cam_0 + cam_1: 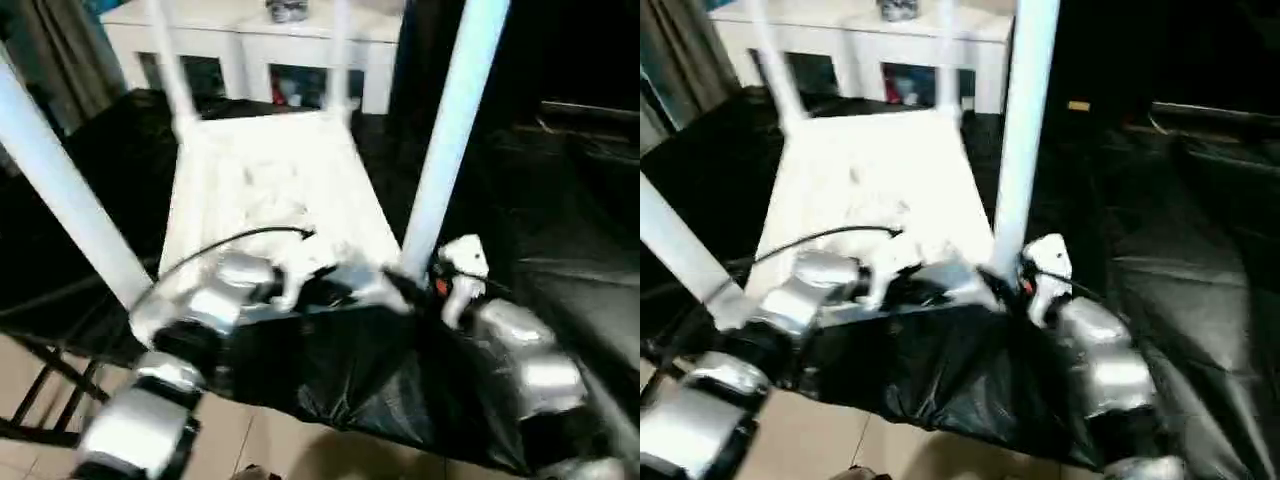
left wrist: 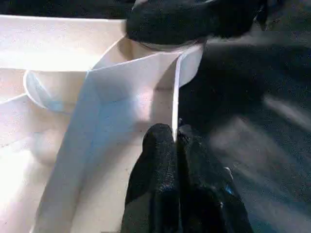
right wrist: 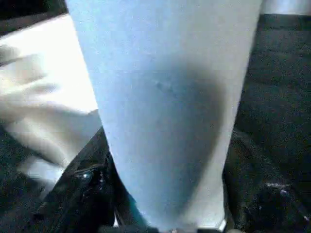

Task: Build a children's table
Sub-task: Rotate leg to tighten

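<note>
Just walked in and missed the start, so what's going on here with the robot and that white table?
The robot is putting together a children's table. The tabletop lies upside down on the black work table, with four legs standing up from its corners. The left pincer is shut on a thin wall at the tabletop's near edge. The right pincer is around the near right leg, close to its base.

Bench (image 1: 590, 290), draped in wrinkled black sheeting that bunches and hangs over the near edge. White tabletop (image 1: 270, 190) lies on it upside down, ribbed underside up, legs (image 1: 450, 130) rising from its corners. Tiled floor (image 1: 250, 440) below the near edge.
</note>
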